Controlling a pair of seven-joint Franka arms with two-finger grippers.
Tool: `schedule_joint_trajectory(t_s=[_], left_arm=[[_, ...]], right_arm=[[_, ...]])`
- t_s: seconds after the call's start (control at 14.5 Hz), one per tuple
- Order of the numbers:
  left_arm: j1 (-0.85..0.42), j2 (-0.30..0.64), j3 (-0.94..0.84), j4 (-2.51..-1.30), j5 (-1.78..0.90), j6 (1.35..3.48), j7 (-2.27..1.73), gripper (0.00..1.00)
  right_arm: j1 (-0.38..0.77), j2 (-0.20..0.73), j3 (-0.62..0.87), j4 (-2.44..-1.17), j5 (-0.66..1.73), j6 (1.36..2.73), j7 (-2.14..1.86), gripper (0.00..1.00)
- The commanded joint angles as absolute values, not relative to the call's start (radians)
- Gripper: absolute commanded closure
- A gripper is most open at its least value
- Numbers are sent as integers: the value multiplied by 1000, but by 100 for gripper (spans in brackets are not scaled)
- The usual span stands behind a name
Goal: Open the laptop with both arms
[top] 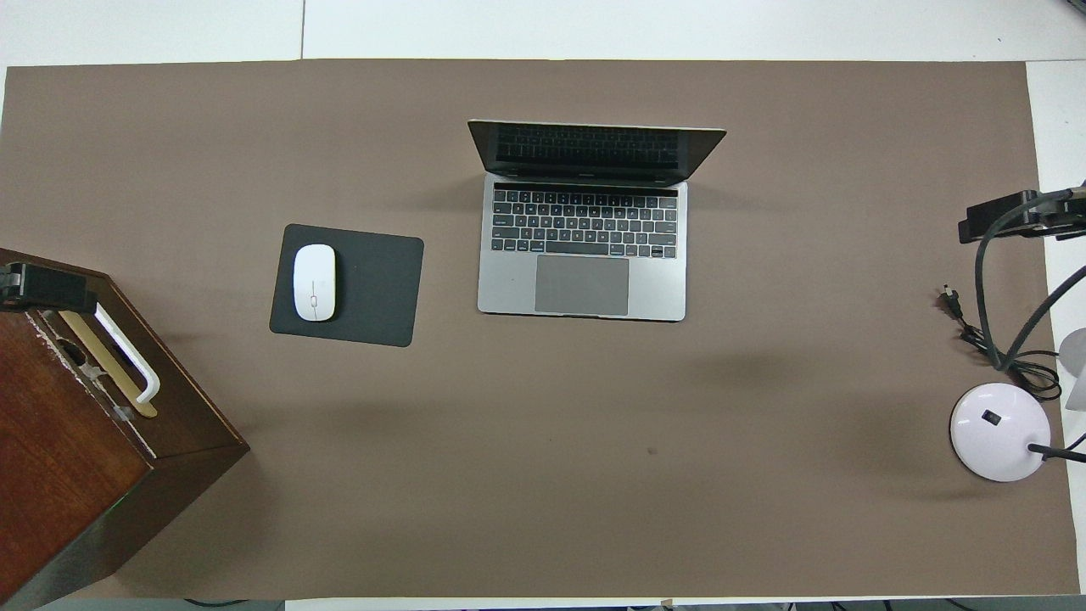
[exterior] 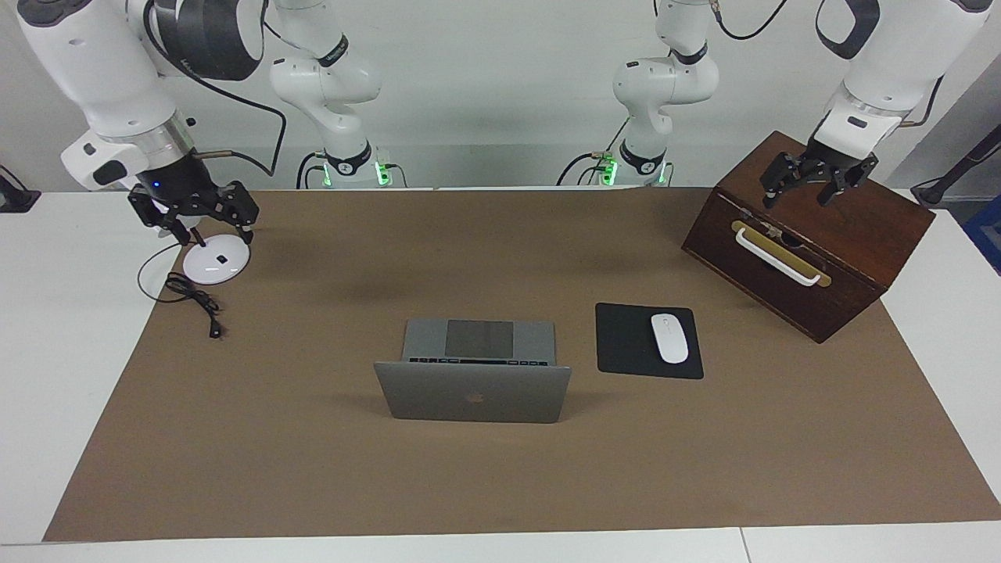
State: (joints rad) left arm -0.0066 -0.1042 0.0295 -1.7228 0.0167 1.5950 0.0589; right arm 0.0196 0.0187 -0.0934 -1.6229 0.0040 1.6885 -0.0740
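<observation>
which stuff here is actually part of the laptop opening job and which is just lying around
Part of the job:
- laptop, lid already up
- left pincer, open, over the wooden box
- right pincer, open, off to the side of the lamp base

Just lying about:
- wooden box
- mouse pad
- white mouse
- lamp base
- black cable
</observation>
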Motion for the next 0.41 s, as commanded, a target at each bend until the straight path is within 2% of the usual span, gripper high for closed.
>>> schedule_joint_trajectory(t_s=[0.0, 0.34], left_arm=[[15, -109, 15, -1721, 6, 1588, 44, 0], [15, -109, 14, -1721, 6, 1586, 52, 0]], right_arm=[[18, -2, -98, -1646, 23, 1709, -61, 0], [20, -2, -98, -1644, 23, 1709, -61, 0]])
